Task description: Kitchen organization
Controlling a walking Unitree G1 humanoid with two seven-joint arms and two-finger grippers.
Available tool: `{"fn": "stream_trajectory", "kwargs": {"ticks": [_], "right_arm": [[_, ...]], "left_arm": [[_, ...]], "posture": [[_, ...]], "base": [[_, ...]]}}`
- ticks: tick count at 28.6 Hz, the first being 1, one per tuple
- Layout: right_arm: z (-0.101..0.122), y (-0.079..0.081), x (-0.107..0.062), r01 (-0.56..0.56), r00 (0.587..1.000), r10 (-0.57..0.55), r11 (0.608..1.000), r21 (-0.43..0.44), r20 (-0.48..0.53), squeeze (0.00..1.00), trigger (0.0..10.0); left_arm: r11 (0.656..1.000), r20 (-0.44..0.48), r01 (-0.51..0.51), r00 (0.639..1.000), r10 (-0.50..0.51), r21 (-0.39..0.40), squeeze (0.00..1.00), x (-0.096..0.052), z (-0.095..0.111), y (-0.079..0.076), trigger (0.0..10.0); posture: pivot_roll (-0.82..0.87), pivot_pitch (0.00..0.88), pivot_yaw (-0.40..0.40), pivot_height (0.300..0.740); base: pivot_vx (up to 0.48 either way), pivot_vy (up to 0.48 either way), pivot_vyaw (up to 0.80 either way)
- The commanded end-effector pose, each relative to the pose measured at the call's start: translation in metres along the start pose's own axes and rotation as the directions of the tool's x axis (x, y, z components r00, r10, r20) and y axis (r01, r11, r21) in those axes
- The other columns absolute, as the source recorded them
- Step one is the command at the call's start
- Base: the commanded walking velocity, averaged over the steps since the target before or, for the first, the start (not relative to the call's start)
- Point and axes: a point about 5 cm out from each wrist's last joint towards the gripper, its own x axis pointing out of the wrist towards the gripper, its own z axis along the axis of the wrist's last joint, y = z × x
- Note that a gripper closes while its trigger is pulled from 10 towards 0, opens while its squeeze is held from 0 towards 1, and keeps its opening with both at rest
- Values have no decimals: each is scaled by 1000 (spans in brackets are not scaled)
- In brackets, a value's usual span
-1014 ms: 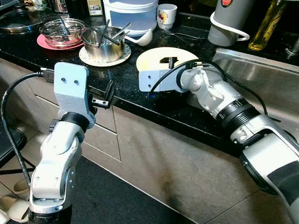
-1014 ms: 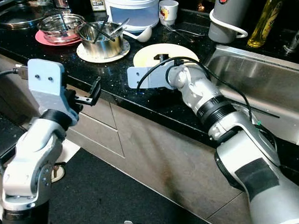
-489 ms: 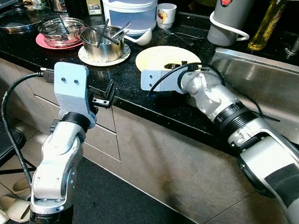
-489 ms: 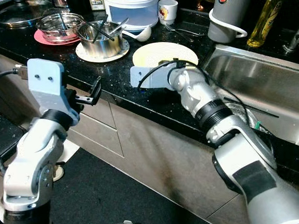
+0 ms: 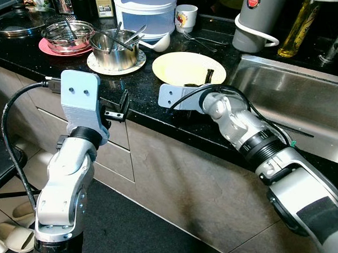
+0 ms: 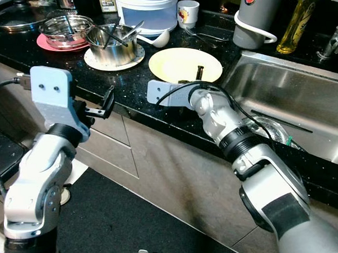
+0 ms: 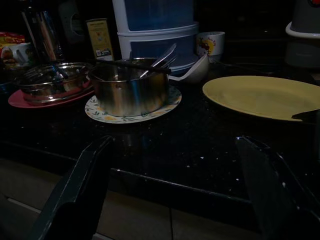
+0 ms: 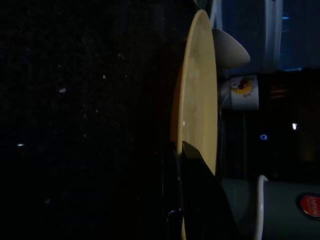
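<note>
So the tidying looks barely begun, judging by how much crockery sits out. The black stone surface [image 5: 174,112] carries everything, with the steel sink [image 5: 302,92] at its right end, a stacked plastic container [image 5: 146,12] at the back and a grey kettle [image 5: 259,16] near the sink. Nearer me lies the yellow plate [image 5: 180,67], flat and not yet lifted. To its left a steel pot [image 5: 114,49] holding utensils stands on a patterned plate [image 5: 102,63], and beyond that a steel bowl [image 5: 69,34] rests on a pink plate [image 5: 52,48]. A white ladle [image 5: 161,44] and a printed mug [image 5: 186,16] wait behind, an oil bottle [image 5: 302,25] beside the kettle.

My right gripper [image 5: 207,78] reaches the plate's near rim; in the wrist view one black finger lies over the rim and the other under it, so I judge I am clamped on the plate, ready to carry it. My left gripper [image 5: 122,104] hovers off the surface's front edge, fingers apart and holding nothing.

By my reckoning the pot, bowls, ladle and mug all remain to be sorted.
</note>
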Motion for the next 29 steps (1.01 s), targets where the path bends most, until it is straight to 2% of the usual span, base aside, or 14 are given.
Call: {"fn": "stream_trajectory", "kwargs": {"ticks": [1,5,7,8,10,13,16,19,23,26,27,28,29], "right_arm": [[-7,1,-2,22,1000,-21,1000,19,-12,0,0],[-5,-13,-5,141,990,-142,990,31,22,0,0],[2,-29,-10,260,961,-261,965,22,88,0,0],[2,-29,-10,260,961,-261,965,22,88,0,0],[10,-48,-19,387,908,-382,922,0,173,0,0],[12,-57,-25,439,880,-427,898,-13,208,0,0],[9,-60,-28,447,877,-430,894,-39,215,0,0],[-8,-61,-31,431,893,-408,897,-102,188,0,0],[-20,-61,-33,415,905,-392,898,-144,166,0,0],[-49,-56,-36,305,952,-292,926,-223,91,0,0],[-49,-56,-36,305,952,-292,926,-223,91,0,0],[-64,-52,-39,216,976,-212,941,-260,43,0,0],[-64,-52,-39,216,976,-212,941,-260,43,0,0]], "left_arm": [[1000,6,2,1000,-3,8,0,-1,2,-1,10000],[1000,6,0,1000,0,10,0,-1,3,0,10000],[1000,5,3,1000,-3,10,0,-1,3,0,10000],[1000,5,3,1000,-3,10,0,-1,3,0,10000],[1000,4,10,1000,-10,11,0,0,3,-2,10000],[1000,6,14,1000,-14,10,0,1,3,-2,10000],[1000,7,15,1000,-15,10,0,2,3,-2,10000],[1000,9,15,1000,-15,9,0,2,4,-2,10000],[1000,10,16,1000,-16,8,0,2,4,-2,10000],[1000,10,19,1000,-19,6,0,2,4,-3,10000],[1000,10,19,1000,-19,6,0,2,4,-3,10000],[1000,9,21,1000,-21,2,0,3,3,-3,10000],[1000,9,21,1000,-21,2,0,3,3,-3,10000]], "posture": [[42,57,-74,740],[43,59,-70,740],[40,61,-65,740],[40,61,-65,740],[34,60,-58,740],[32,60,-56,740],[31,60,-56,740],[28,60,-56,740],[23,62,-55,740],[15,64,-54,740],[15,64,-54,740],[7,65,-52,740],[7,65,-52,740]], "base": [[0,0,0],[0,0,0],[0,0,0],[0,0,0],[0,0,0],[0,0,0],[0,0,0],[0,0,0],[0,0,0],[0,0,0],[0,0,0],[0,0,0],[0,0,0]]}}
